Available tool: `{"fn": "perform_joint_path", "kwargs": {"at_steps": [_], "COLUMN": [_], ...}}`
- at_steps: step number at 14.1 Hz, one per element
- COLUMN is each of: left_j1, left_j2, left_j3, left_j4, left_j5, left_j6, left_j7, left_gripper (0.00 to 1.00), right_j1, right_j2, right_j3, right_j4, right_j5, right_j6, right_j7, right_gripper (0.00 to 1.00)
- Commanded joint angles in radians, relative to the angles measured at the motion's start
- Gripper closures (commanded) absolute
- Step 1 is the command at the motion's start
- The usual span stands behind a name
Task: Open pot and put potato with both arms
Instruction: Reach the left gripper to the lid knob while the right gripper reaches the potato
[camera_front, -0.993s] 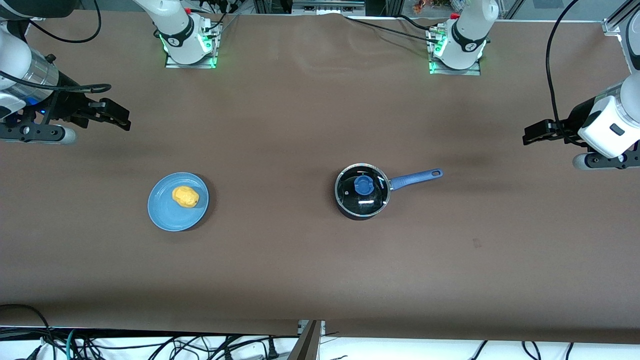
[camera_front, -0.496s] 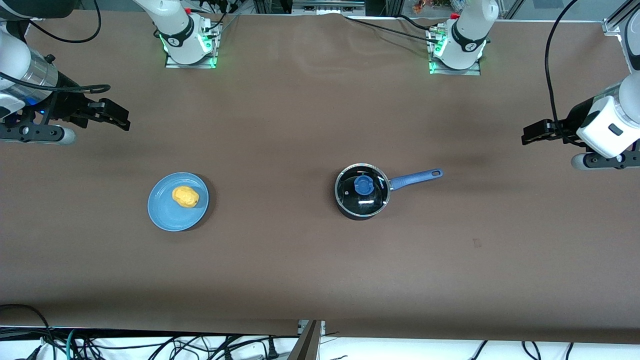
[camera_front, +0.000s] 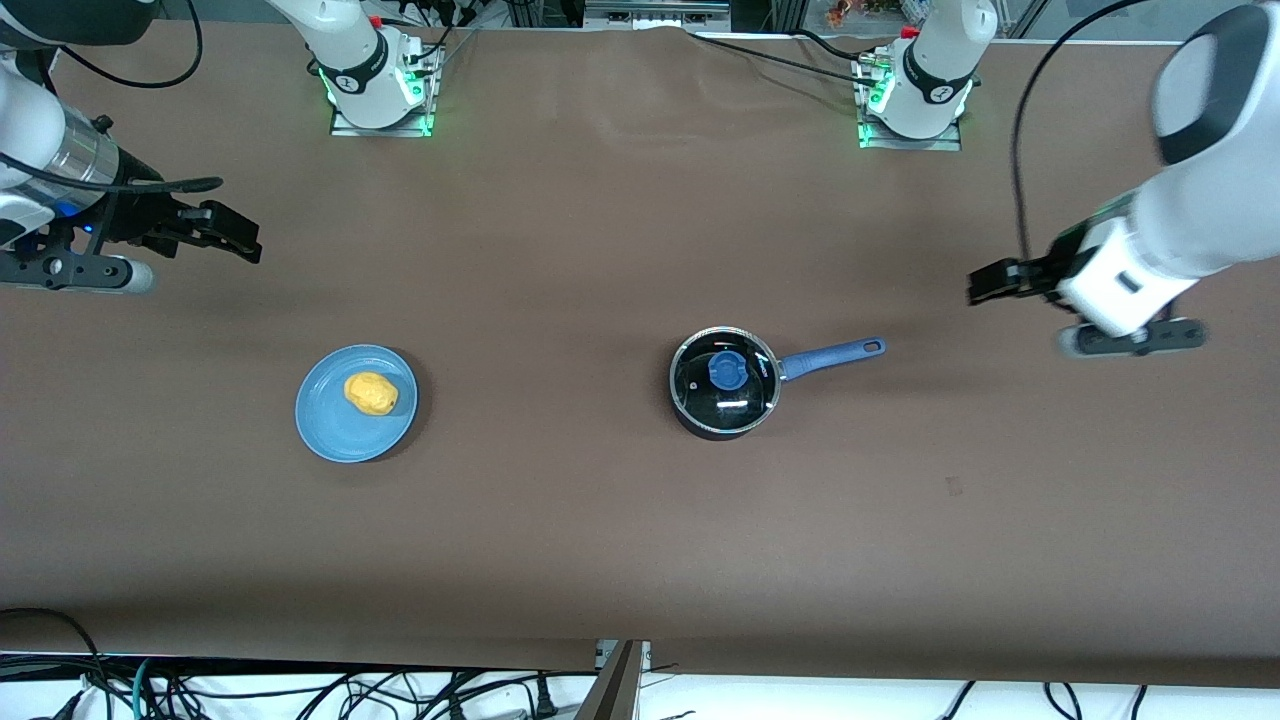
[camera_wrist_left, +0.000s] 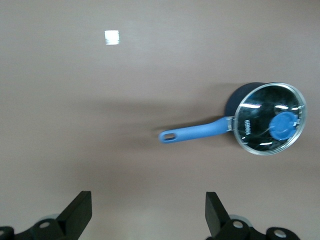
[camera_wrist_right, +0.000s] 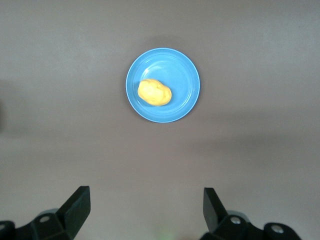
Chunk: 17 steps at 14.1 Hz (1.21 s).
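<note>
Brown cloth covers the table (camera_front: 600, 520), and the task's items rest on it, well apart from each other.

The pot (camera_front: 725, 382) stands upright toward the left arm's end of the table, roughly midway between the edge where the bases are bolted and the edge nearest the front camera. Its glass lid (camera_front: 724, 379) sits on the rim, blue knob (camera_front: 727, 371) uppermost. The pot's blue handle (camera_front: 830, 355) lies level and points toward the left arm's end.

The potato (camera_front: 370, 392) lies on the blue plate (camera_front: 335, 430), toward the right arm's end of the table. It rests off centre, on the part of the plate nearer the bases' edge. The right wrist view confirms the potato (camera_wrist_right: 154, 92) inside the plate's (camera_wrist_right: 180, 75) rim.

The left gripper (camera_front: 990, 282) hangs in the air over bare cloth near the left arm's end of the table, apart from the tip of the handle. Its fingers (camera_wrist_left: 80, 212) stand wide apart with nothing between them; the left wrist view shows the pot (camera_wrist_left: 267, 119) and lid (camera_wrist_left: 260, 127) ahead of it.

The right gripper (camera_front: 235, 235) hangs over bare cloth near the right arm's end, apart from the plate. Its fingers (camera_wrist_right: 77, 205) are likewise spread and hold nothing.
</note>
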<state>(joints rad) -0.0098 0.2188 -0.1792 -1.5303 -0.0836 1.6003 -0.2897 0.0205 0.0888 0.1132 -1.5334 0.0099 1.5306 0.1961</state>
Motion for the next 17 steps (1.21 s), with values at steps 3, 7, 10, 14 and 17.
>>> {"fn": "perform_joint_path", "kwargs": {"at_steps": [3,7,10,14,17], "left_j1": [-0.015,-0.045,-0.085,-0.183,-0.229], "left_j2": [0.097,0.116,0.155,0.223,0.267], "left_j3": [-0.124,-0.181,-0.203,-0.204,-0.206], "left_j4": [-0.030,-0.148,-0.171,-0.165,-0.159], "left_j5": [-0.010,-0.010,0.007,0.164,0.261], "left_j6": [0.180,0.401,0.507,0.584,0.610], "left_j7": [-0.227,-0.369,-0.453,-0.589,-0.646], "left_gripper": [0.00,0.00,0.00,0.00,0.00], "right_j1": [0.004,0.003,0.004,0.009,0.047], "right_j2": [0.029,0.046,0.084,0.199,0.305], "right_j3": [0.003,0.003,0.003,0.005,0.005], "right_j4": [0.019,0.016,0.021,0.021,0.019], "right_j5": [-0.007,0.005,0.001,0.005,-0.001], "right_j6": [0.016,0.005,0.023,0.077,0.213], "right_j7": [-0.007,-0.007,-0.007,-0.006,-0.043], "right_gripper": [0.00,0.00,0.00,0.00,0.00]}}
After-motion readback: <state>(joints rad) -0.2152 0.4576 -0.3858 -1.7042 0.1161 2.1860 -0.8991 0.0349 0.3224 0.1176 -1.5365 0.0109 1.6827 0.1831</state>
